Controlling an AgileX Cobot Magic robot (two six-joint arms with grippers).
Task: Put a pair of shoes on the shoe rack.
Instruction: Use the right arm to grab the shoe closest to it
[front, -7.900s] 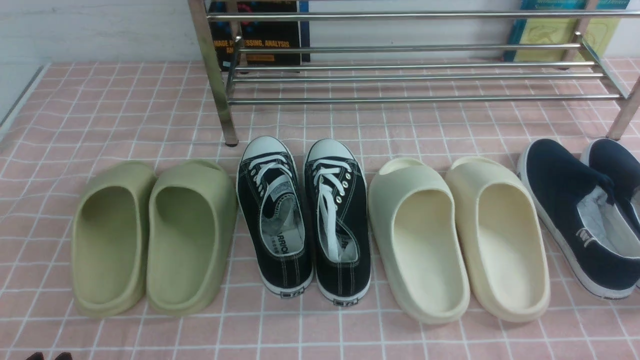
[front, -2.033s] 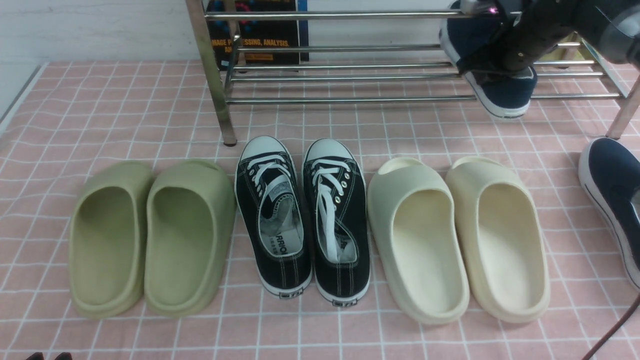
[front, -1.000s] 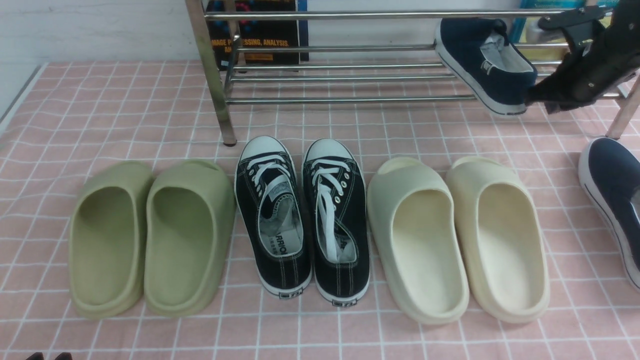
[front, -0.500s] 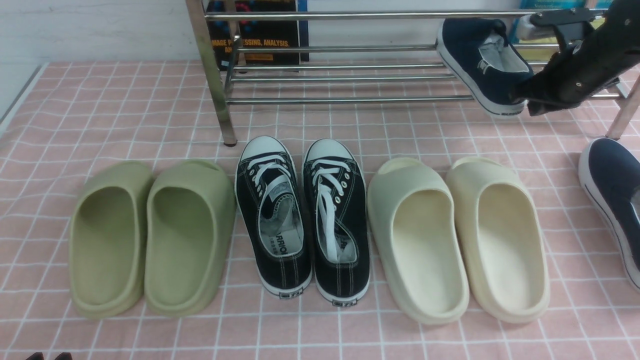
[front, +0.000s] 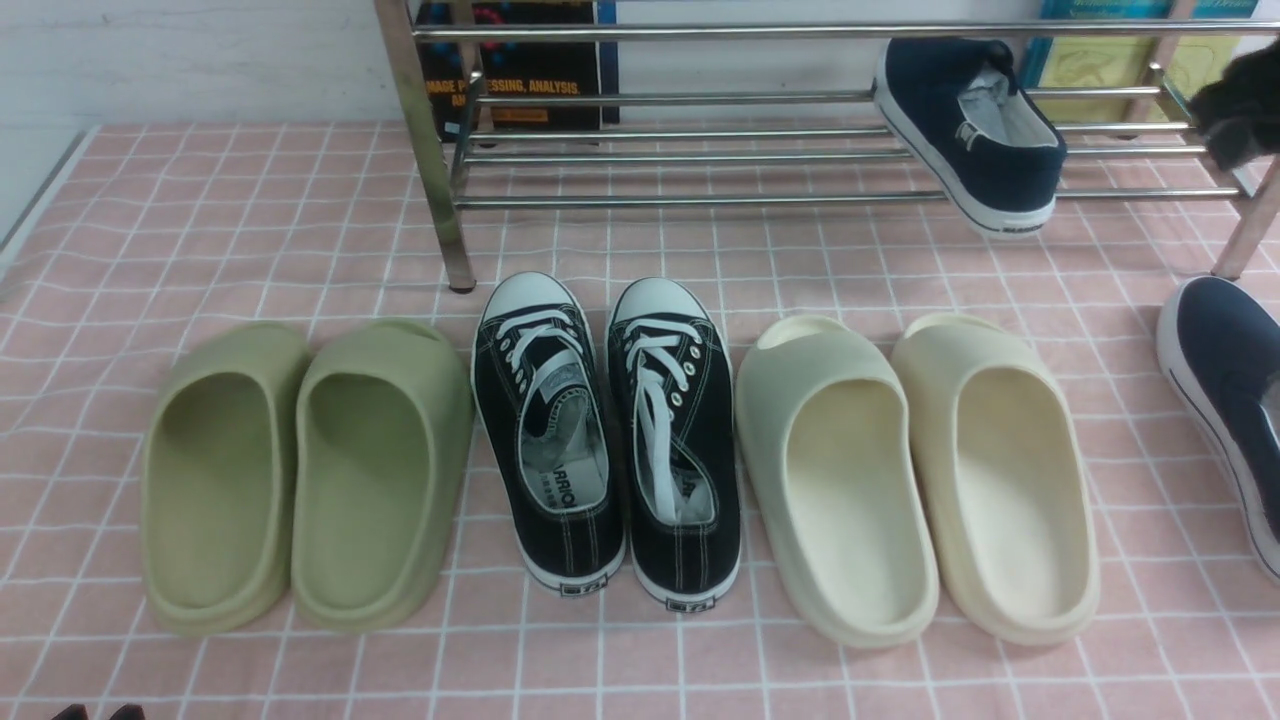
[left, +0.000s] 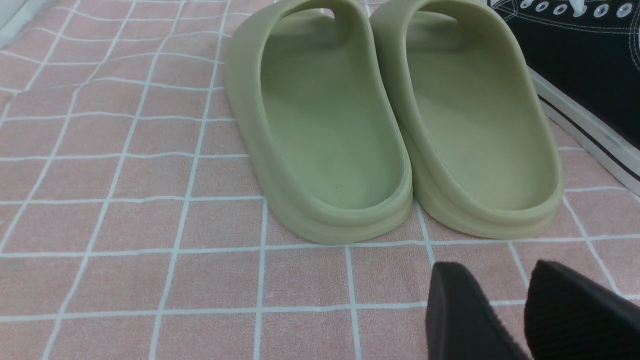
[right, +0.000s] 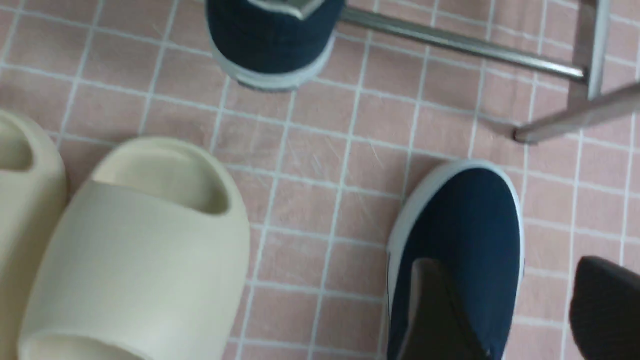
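One navy slip-on shoe (front: 965, 130) lies on the lower bars of the chrome shoe rack (front: 700, 200), toe to the back, its heel (right: 272, 45) hanging over the front bar. The other navy shoe (front: 1225, 390) stands on the pink cloth at the far right, partly cut off by the frame. My right gripper (front: 1235, 125) is a dark blur at the rack's right end, apart from the racked shoe. In the right wrist view it (right: 510, 265) is open above the toe of the floor shoe (right: 465, 240), holding nothing. My left gripper (left: 497, 272) hovers low in front of the green slides, slightly open and empty.
In a row before the rack stand green slides (front: 300, 470), black lace-up sneakers (front: 610, 440) and cream slides (front: 920, 470). Books (front: 520, 70) lean behind the rack. The rack's right leg (right: 595, 45) is close to the floor shoe. The table's edge (front: 40, 200) runs along the left.
My right gripper has opened, let go of the navy shoe on the rack and pulled away to the right. The shoe stays on the bars. The left arm has not moved.
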